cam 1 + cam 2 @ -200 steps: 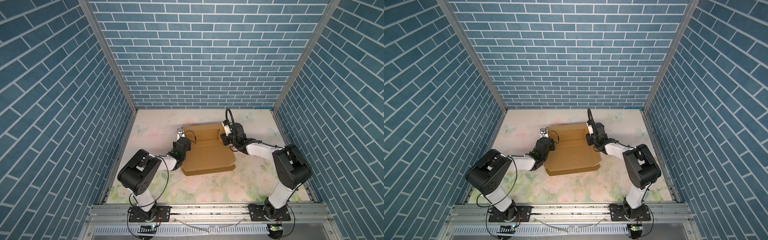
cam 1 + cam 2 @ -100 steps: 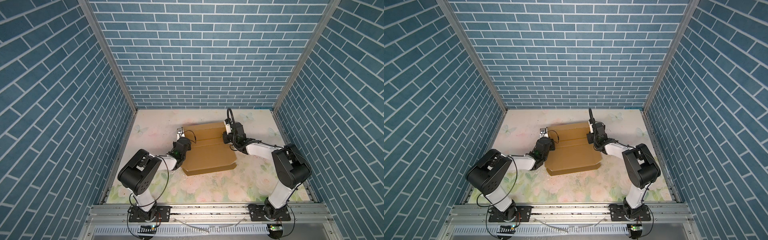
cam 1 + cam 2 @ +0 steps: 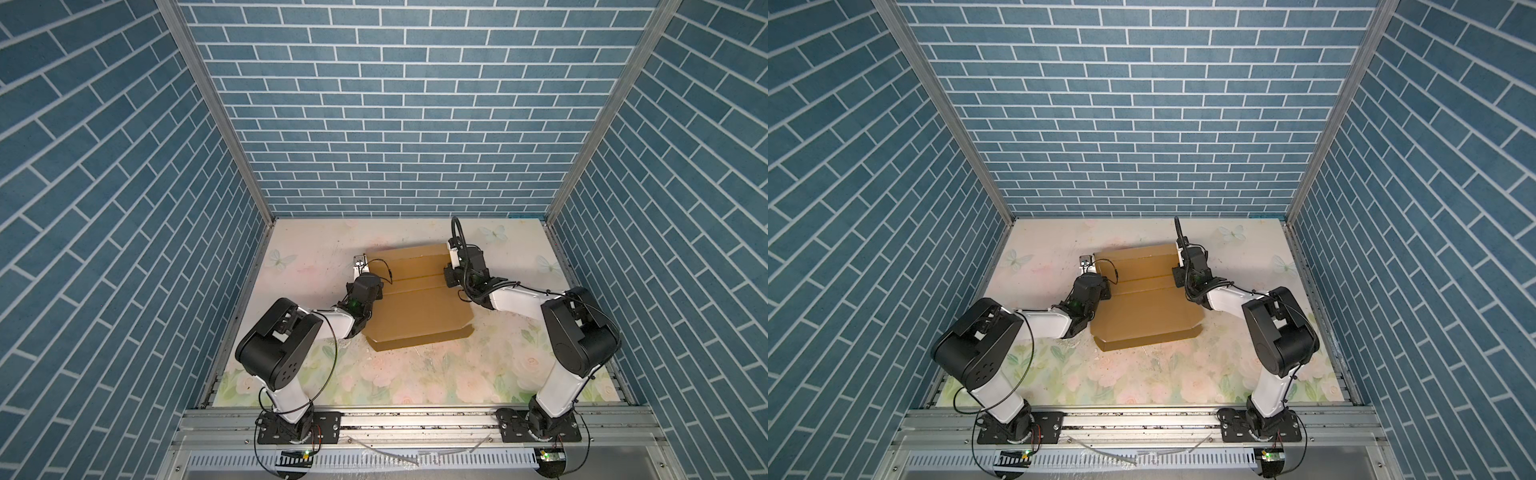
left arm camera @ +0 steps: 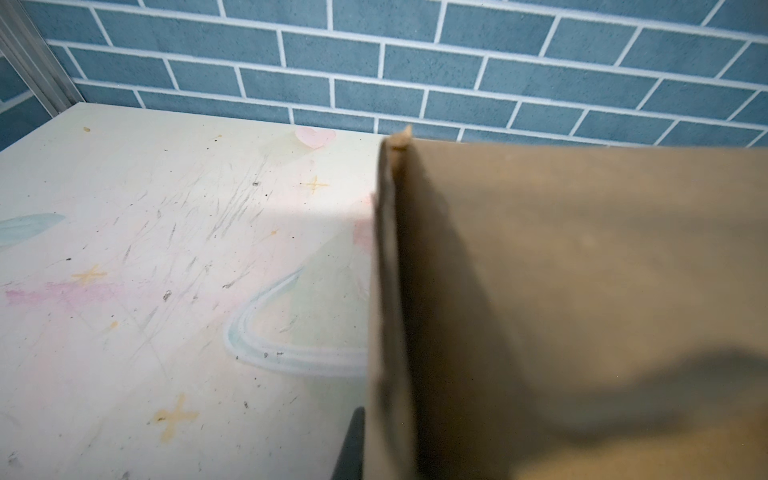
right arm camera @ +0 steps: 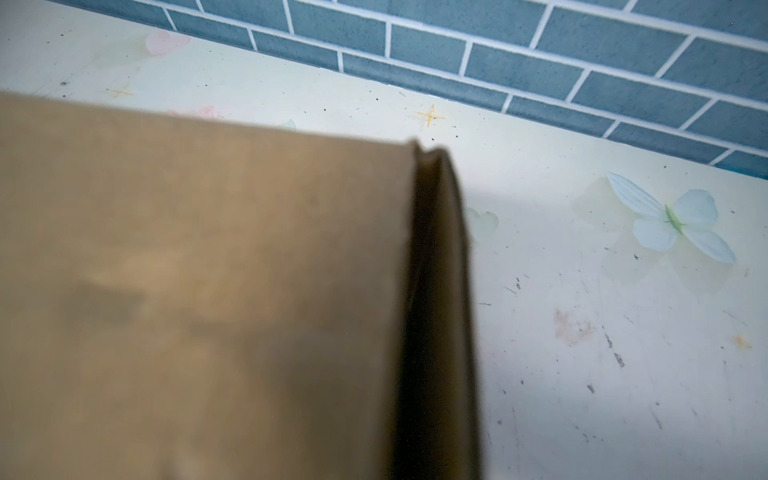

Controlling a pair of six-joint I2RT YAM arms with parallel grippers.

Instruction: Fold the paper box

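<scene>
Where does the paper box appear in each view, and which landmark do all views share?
In a top view: paper box at the centre of the table.
In a top view: paper box at the same centre place.
Left wrist view: paper box close up, filling much of the picture.
Right wrist view: paper box close up, likewise large.
Shared landmark: the blue brick wall behind the table.

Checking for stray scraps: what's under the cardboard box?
Around the box only the floral tabletop shows. Whatever lies beneath the cardboard is covered in all views.
</scene>
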